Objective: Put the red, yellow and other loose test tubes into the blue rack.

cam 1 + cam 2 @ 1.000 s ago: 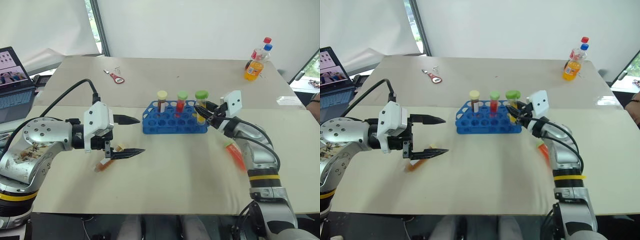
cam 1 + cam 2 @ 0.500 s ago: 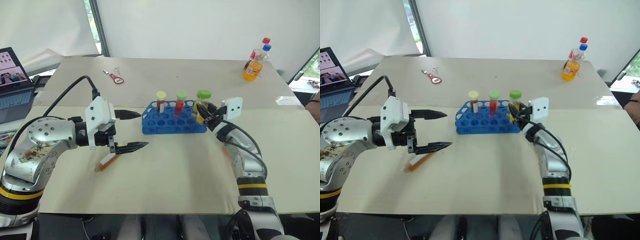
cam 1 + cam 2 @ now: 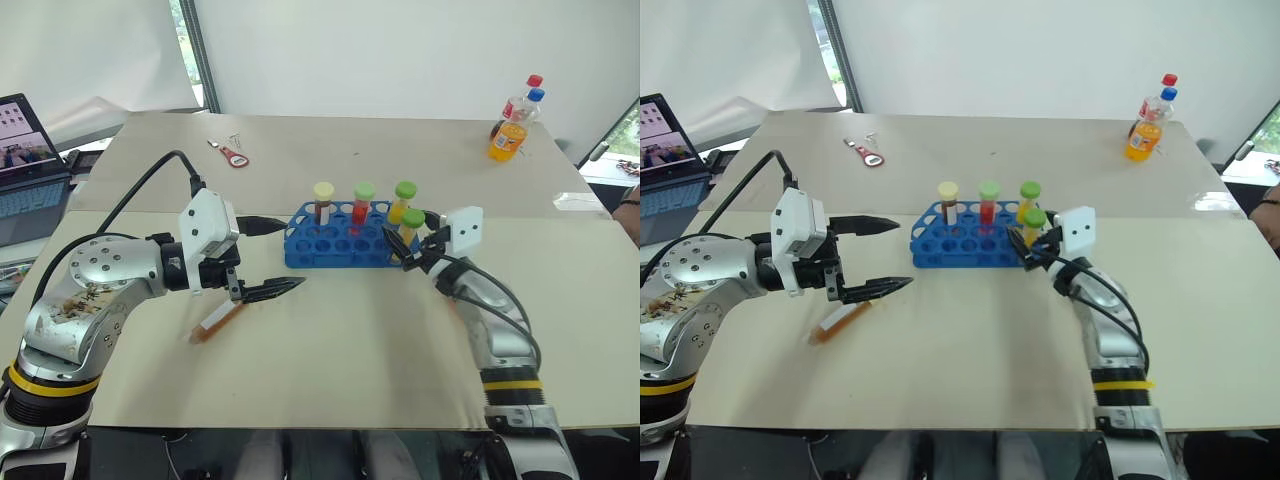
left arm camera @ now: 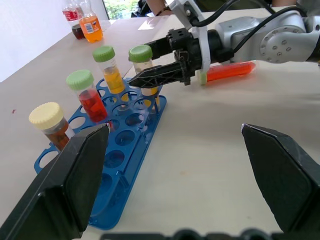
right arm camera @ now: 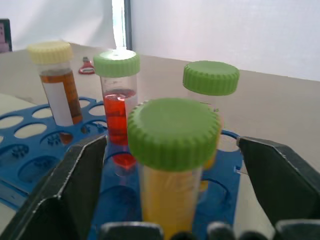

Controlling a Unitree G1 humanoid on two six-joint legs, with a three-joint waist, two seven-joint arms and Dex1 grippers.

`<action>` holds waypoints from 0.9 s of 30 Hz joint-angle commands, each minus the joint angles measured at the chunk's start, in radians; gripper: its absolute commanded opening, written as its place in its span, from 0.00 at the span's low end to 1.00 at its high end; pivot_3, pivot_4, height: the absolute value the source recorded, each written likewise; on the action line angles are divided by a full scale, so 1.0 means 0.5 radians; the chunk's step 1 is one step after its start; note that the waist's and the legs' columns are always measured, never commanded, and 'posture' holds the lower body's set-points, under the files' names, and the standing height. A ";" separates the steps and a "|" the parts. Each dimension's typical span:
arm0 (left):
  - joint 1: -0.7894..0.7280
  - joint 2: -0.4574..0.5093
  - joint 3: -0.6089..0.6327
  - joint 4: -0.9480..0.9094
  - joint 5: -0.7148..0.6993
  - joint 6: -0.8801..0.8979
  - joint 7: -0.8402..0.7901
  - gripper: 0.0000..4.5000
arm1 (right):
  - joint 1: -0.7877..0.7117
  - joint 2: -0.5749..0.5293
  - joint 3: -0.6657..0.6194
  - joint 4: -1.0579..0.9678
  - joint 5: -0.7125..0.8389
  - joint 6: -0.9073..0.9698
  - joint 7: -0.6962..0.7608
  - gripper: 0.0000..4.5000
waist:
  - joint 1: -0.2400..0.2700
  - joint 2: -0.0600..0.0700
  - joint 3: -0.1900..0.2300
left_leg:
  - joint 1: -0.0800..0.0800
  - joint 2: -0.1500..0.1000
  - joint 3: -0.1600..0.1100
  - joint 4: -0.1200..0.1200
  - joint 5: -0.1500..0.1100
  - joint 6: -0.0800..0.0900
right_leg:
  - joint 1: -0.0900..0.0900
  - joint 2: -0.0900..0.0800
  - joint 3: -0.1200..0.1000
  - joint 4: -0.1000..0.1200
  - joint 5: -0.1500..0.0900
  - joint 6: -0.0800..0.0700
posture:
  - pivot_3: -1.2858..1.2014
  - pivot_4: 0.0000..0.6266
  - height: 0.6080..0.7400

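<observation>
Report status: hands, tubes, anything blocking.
Left hand open, empty, over an orange tube on the table. Right hand open around a green-capped yellow tube standing in the blue rack. Red tube loose under the right arm. No blockers.

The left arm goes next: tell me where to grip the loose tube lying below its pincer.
Grip the orange tube across its middle, coming down from above with the open left pincer. It lies flat on the table, slanting, so fingers should straddle its narrow width, clear of both ends.
</observation>
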 commanded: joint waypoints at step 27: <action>0.422 0.348 -0.060 -0.291 0.113 -0.287 -0.485 1.00 | -0.429 -1.553 0.723 -0.371 0.205 2.093 0.795 0.99 | 0.003 -0.001 0.001 | -0.005 0.001 0.003 0.000 -0.001 0.002 | -0.003 0.001 0.001 -0.008 -0.001 -0.001 | 0.52 0.24 0.95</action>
